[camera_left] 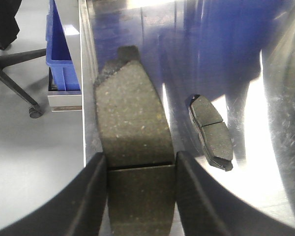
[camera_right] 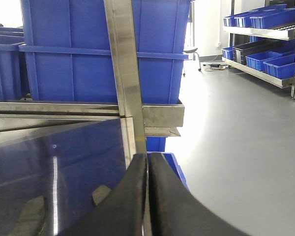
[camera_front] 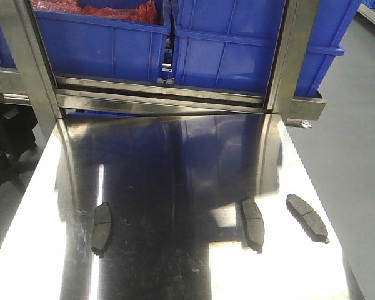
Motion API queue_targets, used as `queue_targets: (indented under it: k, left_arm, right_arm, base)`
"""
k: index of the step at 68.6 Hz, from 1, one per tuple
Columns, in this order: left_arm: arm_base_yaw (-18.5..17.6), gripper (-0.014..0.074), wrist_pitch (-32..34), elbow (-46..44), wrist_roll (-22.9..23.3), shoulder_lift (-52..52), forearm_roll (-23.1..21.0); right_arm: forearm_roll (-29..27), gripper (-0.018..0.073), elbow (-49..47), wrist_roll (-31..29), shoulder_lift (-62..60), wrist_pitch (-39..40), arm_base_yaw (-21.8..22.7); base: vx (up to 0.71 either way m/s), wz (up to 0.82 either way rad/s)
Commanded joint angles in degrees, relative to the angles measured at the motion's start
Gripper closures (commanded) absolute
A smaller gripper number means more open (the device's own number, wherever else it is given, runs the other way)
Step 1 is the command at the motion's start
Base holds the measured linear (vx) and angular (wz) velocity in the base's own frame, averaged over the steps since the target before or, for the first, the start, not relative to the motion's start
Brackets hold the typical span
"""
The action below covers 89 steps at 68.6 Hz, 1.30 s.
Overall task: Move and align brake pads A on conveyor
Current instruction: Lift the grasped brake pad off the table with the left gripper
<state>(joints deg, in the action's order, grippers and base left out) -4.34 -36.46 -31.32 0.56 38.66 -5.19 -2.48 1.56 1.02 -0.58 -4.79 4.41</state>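
My left gripper point(camera_left: 141, 164) is shut on a dark-grey brake pad point(camera_left: 130, 113), its fingers pressing both long sides at the groove, close to the left edge of the shiny steel conveyor point(camera_left: 280, 128). Another brake pad point(camera_left: 211, 132) lies on the steel to its right. The front view shows three brake pads on the conveyor: one at the left point(camera_front: 102, 228), one right of centre point(camera_front: 252, 224), and one angled at the far right point(camera_front: 307, 217). Neither gripper shows there. My right gripper point(camera_right: 148, 160) is shut with nothing in it, near the conveyor's right edge.
Blue bins point(camera_front: 106, 44) stand on a steel-framed rack point(camera_front: 162, 100) behind the conveyor, with upright posts point(camera_front: 287, 56) at the back. An office chair base point(camera_left: 14, 73) stands on the floor to the left. Shelves of blue bins point(camera_right: 265, 44) line the far right.
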Motion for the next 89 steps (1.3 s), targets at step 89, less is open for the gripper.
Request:
queue_targets:
  k: [89]
  left_arm:
    - [-0.3,0.0538,4.3,-1.7,0.0,-0.2,-0.5]
  right_arm:
    - [3.1,0.0564,-18.3,-1.0,11.6,-9.5,0.2]
  base:
    - [0.0,0.0]
